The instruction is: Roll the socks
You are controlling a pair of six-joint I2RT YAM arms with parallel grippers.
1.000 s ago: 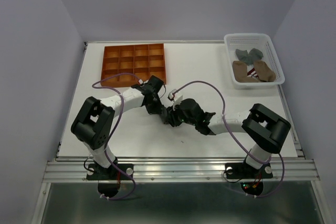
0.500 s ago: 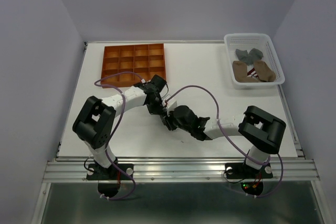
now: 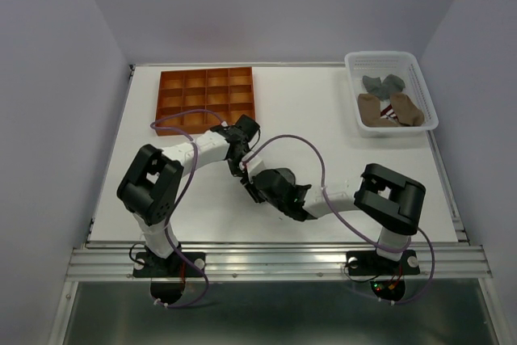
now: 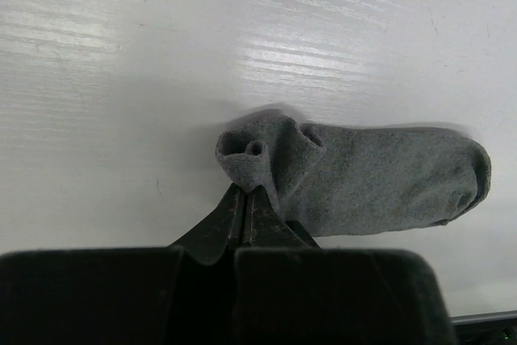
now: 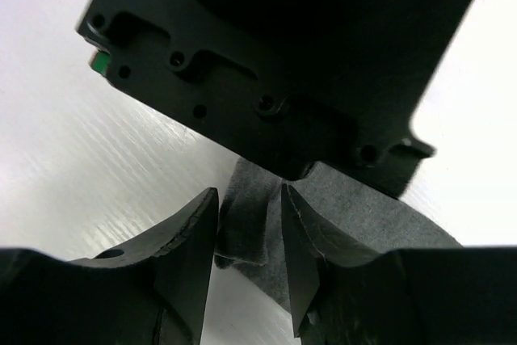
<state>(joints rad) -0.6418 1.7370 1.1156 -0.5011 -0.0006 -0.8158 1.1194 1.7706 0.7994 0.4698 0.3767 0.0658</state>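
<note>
Both have slid left a bit.
We see left gripper pinching the grey sock by its cuff; right gripper straddles a fold, can't tell if clamped.

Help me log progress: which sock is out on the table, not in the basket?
The grey sock pinched by the left gripper; the other socks, grey and tan, lie in the white basket.
</note>
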